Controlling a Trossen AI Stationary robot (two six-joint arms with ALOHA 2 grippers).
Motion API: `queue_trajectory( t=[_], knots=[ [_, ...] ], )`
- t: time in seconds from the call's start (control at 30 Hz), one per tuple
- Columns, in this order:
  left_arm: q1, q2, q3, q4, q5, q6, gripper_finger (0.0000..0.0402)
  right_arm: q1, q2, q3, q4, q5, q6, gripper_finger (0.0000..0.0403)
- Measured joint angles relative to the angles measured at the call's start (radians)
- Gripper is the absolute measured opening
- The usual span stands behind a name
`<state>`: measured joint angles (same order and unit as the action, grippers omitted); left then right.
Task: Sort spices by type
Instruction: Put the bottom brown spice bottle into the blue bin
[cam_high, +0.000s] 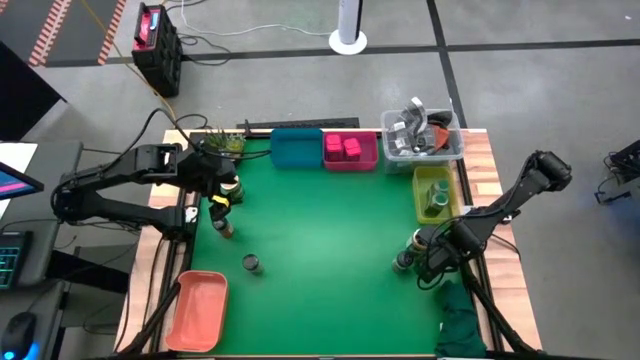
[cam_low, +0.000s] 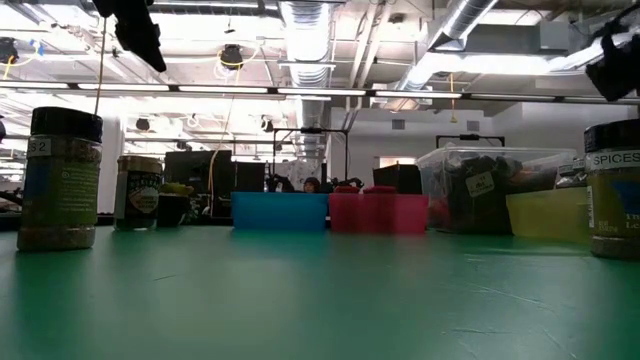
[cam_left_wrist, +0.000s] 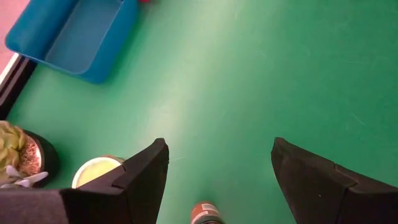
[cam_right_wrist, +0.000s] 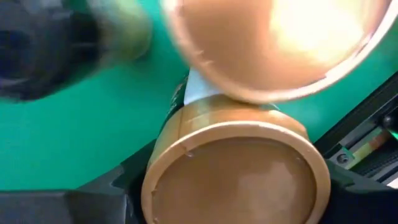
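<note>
Green surface (cam_high: 320, 260), smooth and matte; its yellow bin (cam_high: 433, 190) is the landmark. My right tool (cam_high: 425, 262), just below that bin, sits around a round tan-topped jar (cam_right_wrist: 233, 171), fingers mostly hidden; firm grip unclear. A second tan lid (cam_right_wrist: 273, 43) is blurred, cut off. My left tool (cam_high: 215, 185), far across, stands open, empty.

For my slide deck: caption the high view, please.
Right tool reaches round tan-topped jars on the green mat; left tool hovers near the blue bin.
</note>
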<state>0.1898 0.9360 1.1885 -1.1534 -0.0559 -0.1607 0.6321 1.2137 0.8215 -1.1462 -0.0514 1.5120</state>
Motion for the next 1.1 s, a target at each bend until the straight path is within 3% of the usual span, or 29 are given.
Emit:
queue_trajectory(
  t=[0.33,0.6,0.83,1.1],
  knots=[
    [0.0,0.0,0.0,0.0,0.005,-0.027,0.027,0.108,0.0,0.137,0.002,-0.084,0.041,0.0292],
    [0.0,0.0,0.0,0.0,0.006,-0.034,0.027,0.127,0.0,0.307,0.022,-0.05,0.005,0.0292],
    [0.0,0.0,0.0,0.02,0.006,-0.049,0.027,-0.093,0.01,0.418,0.065,0.071,-0.16,0.0292],
    [0.0,0.0,0.0,0.051,0.005,-0.03,0.027,-0.444,0.232,0.609,0.103,0.079,-0.662,0.0292]
  ],
)
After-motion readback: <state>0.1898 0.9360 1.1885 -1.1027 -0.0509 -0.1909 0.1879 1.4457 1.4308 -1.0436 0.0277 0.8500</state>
